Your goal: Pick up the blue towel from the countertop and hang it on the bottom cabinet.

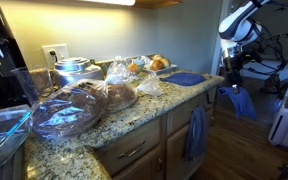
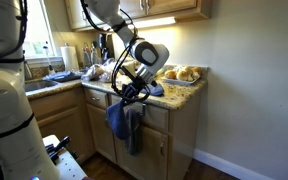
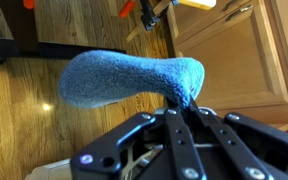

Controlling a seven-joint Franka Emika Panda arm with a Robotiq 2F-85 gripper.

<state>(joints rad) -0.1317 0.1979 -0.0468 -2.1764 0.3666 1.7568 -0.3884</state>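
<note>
Cloths in blue number three. The blue towel (image 1: 242, 102) hangs limp from the gripper (image 1: 232, 75) at the right of the frame, off the countertop (image 1: 134, 115) and in the air beyond its end, apart from the bottom cabinet (image 1: 134, 152). A duller slate-blue towel (image 1: 196, 133) drapes down a cabinet front near the corner. A flat blue mat (image 1: 184, 78) lies on the granite at the far end.

One arm (image 1: 239, 28) and one gripper show. In the wrist view the fingers (image 3: 187, 125) are together, clamped on one end of the blue towel (image 3: 134, 78), and the rest of it stretches left over the wood floor (image 3: 44, 85), with a cabinet panel (image 3: 239, 50) at the upper right.

Clear plastic bags (image 1: 69, 108) sit in a row along the counter and hold bread loaves and rolls; two large ones are plain to see, while those farther back run together and cannot be counted. A metal pot (image 1: 72, 68) stands behind them, its contents out of sight. A clear tub (image 1: 4, 140) is cut off at the lower left.

In an exterior view the bright towel (image 2: 115, 118) overlaps the slate one (image 2: 135, 135), so whether they touch is unclear.
</note>
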